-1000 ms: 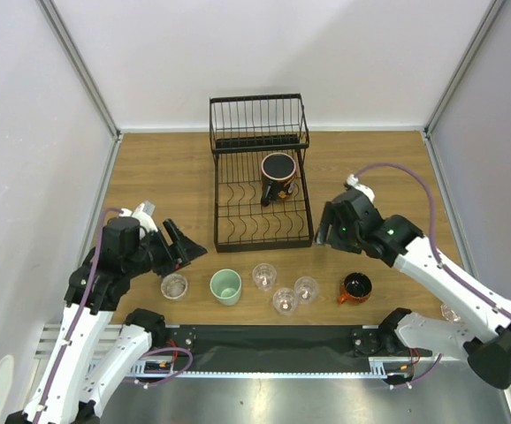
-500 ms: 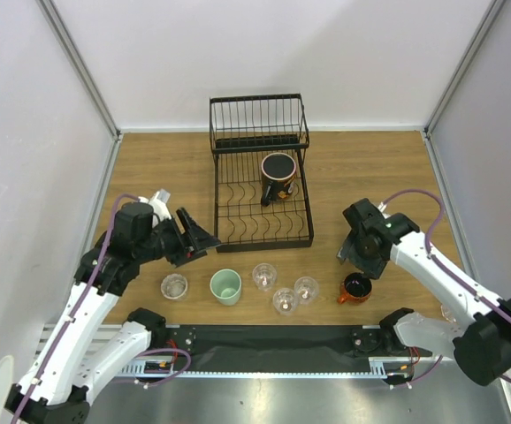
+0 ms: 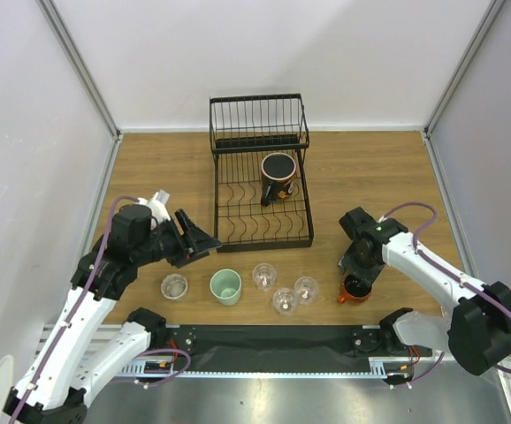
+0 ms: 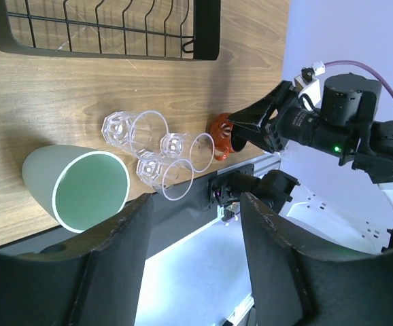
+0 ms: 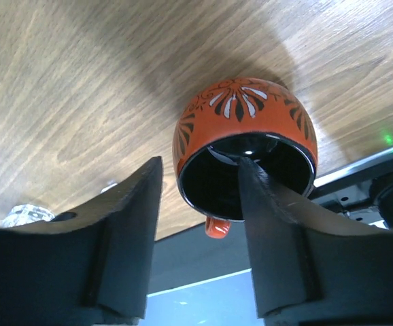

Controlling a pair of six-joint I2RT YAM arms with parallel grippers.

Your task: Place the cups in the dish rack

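Wooden table [image 3: 379, 168] seen from above, with both arms reaching in from the near edge.

The dish rack [image 3: 264, 245], a black wire tray, lies at the far middle of the table, its raised wire basket [image 3: 257, 119] at the far end. One large black mug [image 3: 278, 175] with a pale rim stands upright in the slotted tray, toward its right side.

The left gripper [image 3: 208, 246] hovers above the table just left of the rack's near left corner. Its fingers are spread and nothing lies between them.

The right gripper [image 5: 200, 170] points down over the red mug [image 3: 356, 290], which stands upright on the table near the edge, right of the rack. The fingers are apart and straddle the mug's wall, one outside it and one over the dark opening. A narrow gap shows beside the outer finger, so the wall is not clamped.

The mint-green cup [image 3: 225, 286] stands upright on the table, near of the rack's left half.

Five clear glass tumblers are on the table in the same near row. One [image 3: 174, 285] is left of the green cup. Three cluster between the green cup and the red mug. The last is at the far right, mostly hidden by the right arm.
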